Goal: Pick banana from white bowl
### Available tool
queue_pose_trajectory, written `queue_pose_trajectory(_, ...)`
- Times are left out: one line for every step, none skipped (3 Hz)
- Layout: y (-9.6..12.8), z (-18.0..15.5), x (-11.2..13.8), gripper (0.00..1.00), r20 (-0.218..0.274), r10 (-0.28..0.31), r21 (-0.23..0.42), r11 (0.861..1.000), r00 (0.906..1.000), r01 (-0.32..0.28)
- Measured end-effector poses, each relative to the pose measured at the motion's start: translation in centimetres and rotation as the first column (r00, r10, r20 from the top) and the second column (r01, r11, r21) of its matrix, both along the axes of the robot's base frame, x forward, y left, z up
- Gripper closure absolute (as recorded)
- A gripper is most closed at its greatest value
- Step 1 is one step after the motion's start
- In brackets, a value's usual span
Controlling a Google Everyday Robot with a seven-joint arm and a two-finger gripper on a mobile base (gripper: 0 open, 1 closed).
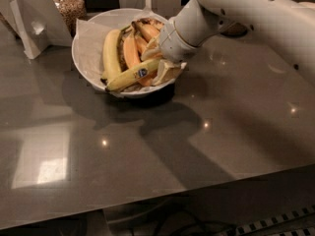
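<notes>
office pantry, seemingly: grey counter, snack jar, white bowl; gripper inside bowl.

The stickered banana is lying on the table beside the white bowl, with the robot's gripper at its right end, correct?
No. The camera view shows the banana lying inside the white bowl, not on the table. The gripper is indeed at its right end.

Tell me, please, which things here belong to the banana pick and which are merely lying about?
Job: banana with blue sticker, white bowl, gripper at the bowl's right side.
Lying about: other bananas, jar, white card holder.
</notes>
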State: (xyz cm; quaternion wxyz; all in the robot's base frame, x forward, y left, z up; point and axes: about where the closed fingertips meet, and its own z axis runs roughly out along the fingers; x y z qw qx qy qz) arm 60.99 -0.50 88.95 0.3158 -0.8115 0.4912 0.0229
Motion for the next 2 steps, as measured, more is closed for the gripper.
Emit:
queue_pose_trajectory(-0.3,-0.1,0.1,0.67,0.002,-0.014,0.0,1.0,0.9999,0.014)
queue_pose_trajectory(-0.2,1.3,-0.1,0.9,0.019,-0.019,0.003,1.0,0.9996,0.019)
